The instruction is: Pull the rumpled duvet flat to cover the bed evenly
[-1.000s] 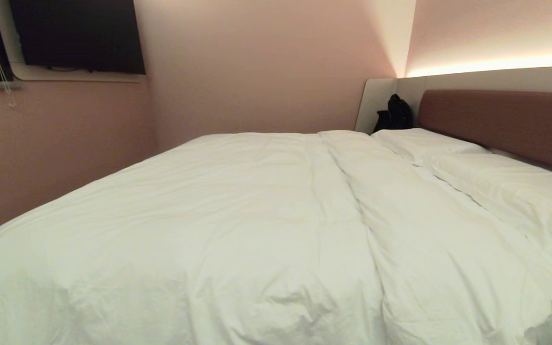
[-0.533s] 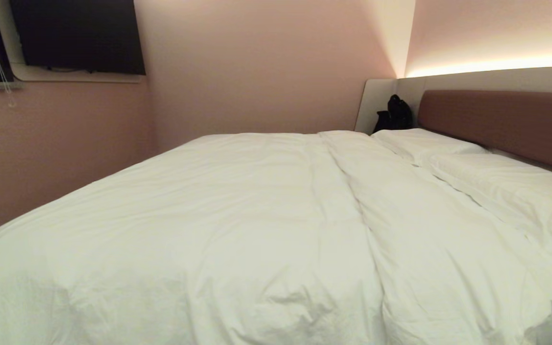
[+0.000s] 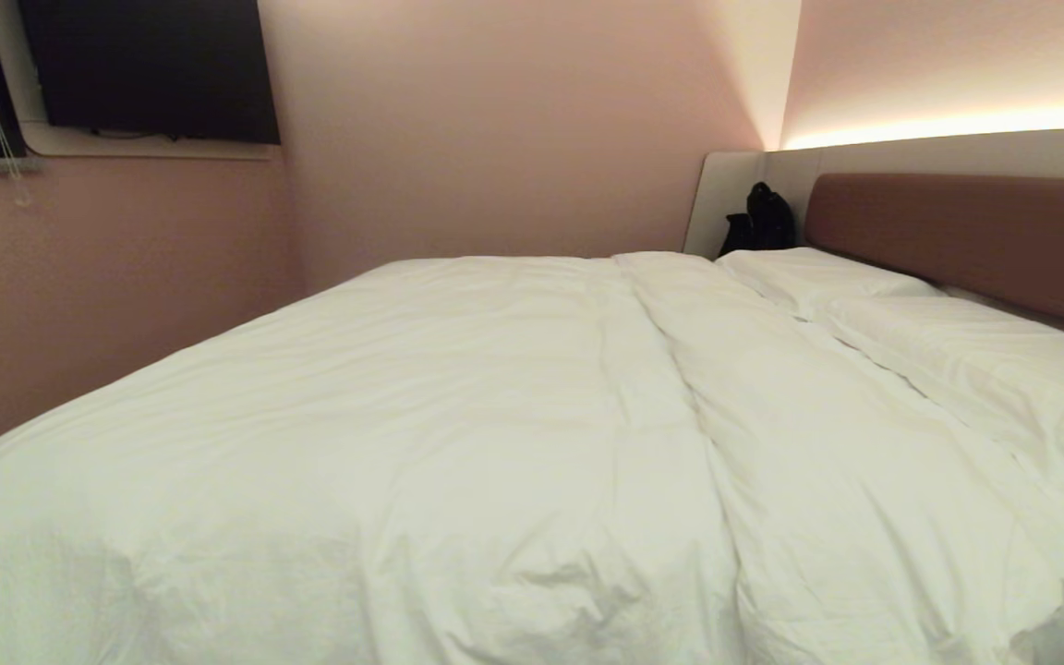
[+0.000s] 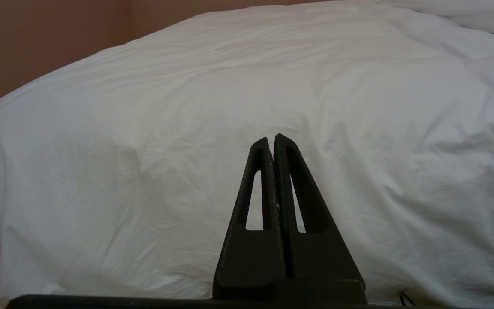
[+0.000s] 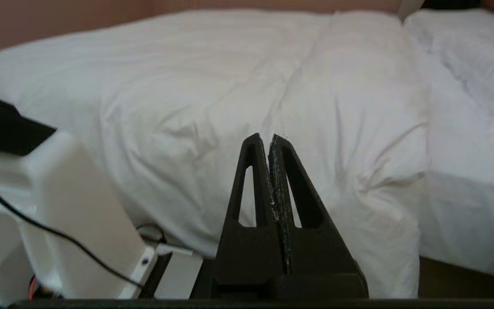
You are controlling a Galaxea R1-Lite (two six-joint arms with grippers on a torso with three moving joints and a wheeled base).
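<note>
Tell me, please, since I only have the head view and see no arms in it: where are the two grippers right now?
Observer: The left gripper is shut, held in front of the near side of the duvet without touching it.
Operator: Thank you. And the right one?
Observer: The right gripper is shut too, empty, pointing at the duvet's long crease.
Operator: Does the duvet reach the pillow end on my side?
Observer: No. In the right wrist view its edge hangs down short of there, leaving the bed with bare sheet showing beyond.
</note>
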